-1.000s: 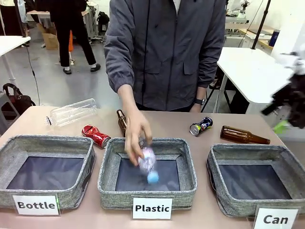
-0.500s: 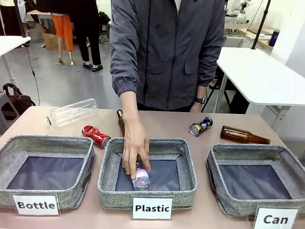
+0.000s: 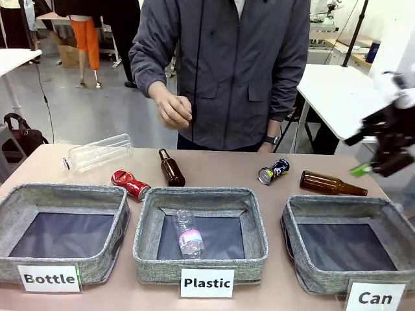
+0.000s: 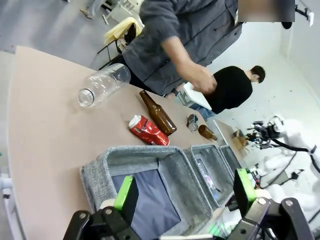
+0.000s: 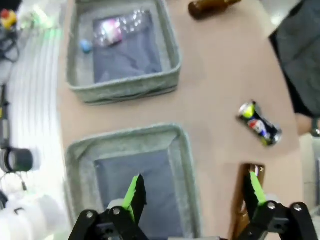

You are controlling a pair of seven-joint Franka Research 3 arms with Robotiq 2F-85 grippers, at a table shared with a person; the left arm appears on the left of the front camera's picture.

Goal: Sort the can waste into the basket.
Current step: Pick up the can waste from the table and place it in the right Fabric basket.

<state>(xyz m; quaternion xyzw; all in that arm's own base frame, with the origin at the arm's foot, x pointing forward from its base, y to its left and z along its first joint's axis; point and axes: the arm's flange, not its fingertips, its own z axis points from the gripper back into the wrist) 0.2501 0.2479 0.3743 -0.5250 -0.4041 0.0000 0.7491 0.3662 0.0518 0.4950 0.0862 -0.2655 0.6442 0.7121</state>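
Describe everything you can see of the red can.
The red can is a small metal drink can, crushed at its middle, red with white print and a silver end. It lies on its side on the table, just behind the gap between the Bottle bin and the Plastic bin, beside a brown bottle. Nothing holds it.

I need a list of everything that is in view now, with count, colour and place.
baskets: three, grey, near edge: Bottle basket, Plastic basket, Can basket.
cans: two; red can behind Bottle basket, dark printed can right of middle.
glass bottles: two, brown; one behind Plastic basket, one behind Can basket.
plastic bottles: two, clear; one far left on table, one crushed in Plastic basket.
person's hand: one, raised above table.
grippers: two, black, green pads, open; left gripper short of Bottle basket, right gripper over Can basket.
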